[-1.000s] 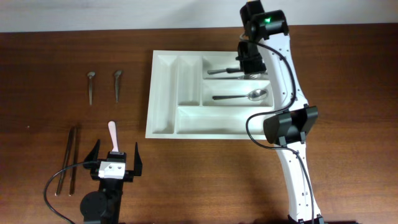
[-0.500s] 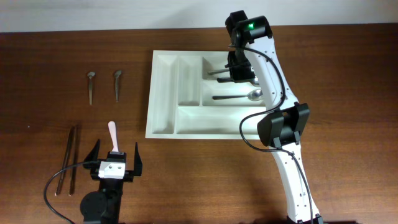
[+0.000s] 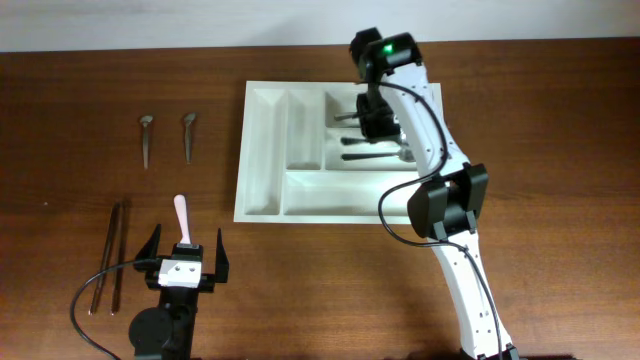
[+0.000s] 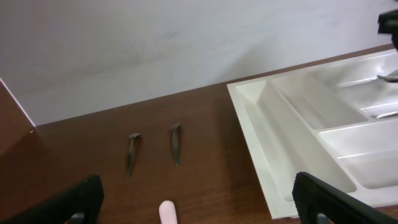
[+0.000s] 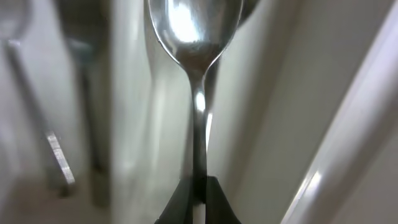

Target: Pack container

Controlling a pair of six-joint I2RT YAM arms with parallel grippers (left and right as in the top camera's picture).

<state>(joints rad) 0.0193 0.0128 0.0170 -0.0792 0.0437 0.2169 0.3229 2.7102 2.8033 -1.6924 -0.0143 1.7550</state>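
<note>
On the brown desk, right tool pinches a spoon over the container, left tool wide; dropped askew, it could straddle a divider

The right arm and its held spoon overhang the tray's upper long compartments. The two narrow compartments and the bottom compartment's left part lie open from above.

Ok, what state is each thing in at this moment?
container, flat on the table, some cutlery inside.
right gripper, shut on spoon, over the container.
spoon, held by its handle.
left gripper, open, gripping nothing.
pink-handled utensil, loose on the table.
small spoons, loose on the table.
chopsticks, loose on the table.
</note>
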